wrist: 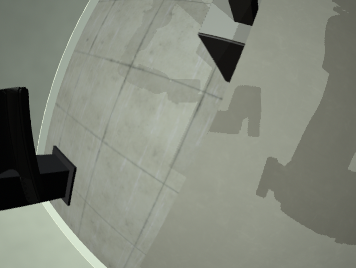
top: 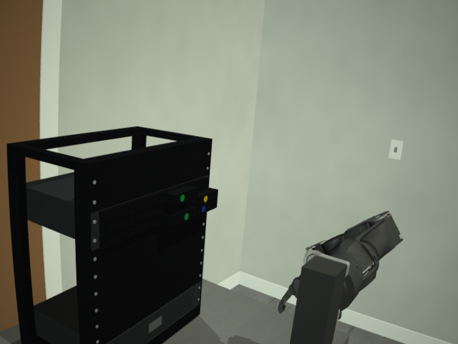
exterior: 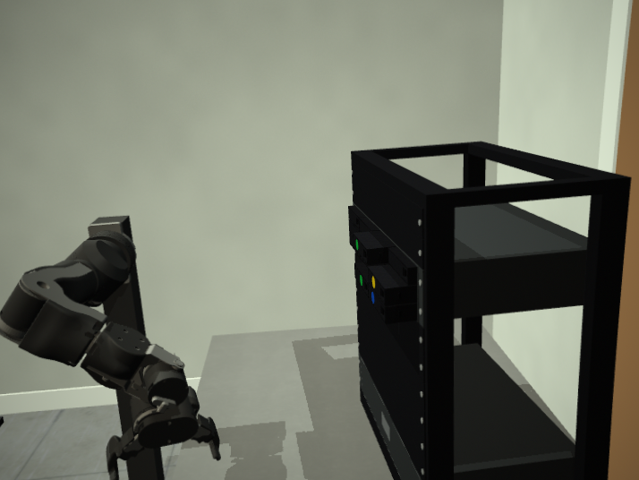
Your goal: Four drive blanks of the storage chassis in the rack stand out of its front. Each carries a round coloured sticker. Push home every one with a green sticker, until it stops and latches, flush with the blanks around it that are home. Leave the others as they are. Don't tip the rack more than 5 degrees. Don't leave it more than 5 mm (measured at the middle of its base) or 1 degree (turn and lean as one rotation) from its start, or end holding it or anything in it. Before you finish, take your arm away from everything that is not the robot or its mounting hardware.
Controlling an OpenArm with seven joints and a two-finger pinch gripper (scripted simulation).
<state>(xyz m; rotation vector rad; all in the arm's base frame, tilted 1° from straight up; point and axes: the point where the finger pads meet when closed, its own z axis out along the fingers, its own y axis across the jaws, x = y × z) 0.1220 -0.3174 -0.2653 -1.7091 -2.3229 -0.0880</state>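
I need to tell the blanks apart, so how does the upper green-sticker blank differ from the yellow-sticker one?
The upper green-sticker blank carries a green dot; the yellow-sticker blank carries a yellow one. In the top view the green one sits further from the rack's edge post than the yellow. Both stand out of the front.

The rack [top: 84, 222] is showing matt black metal; the arm [exterior: 62, 320] is looking like dull dark plastic. The floor [wrist: 199, 209] is appearing as smooth, slightly glossy grey tile.

Black rack [top: 85, 237], four stickered blanks [top: 192, 203] protruding, arm [top: 364, 242] well apart
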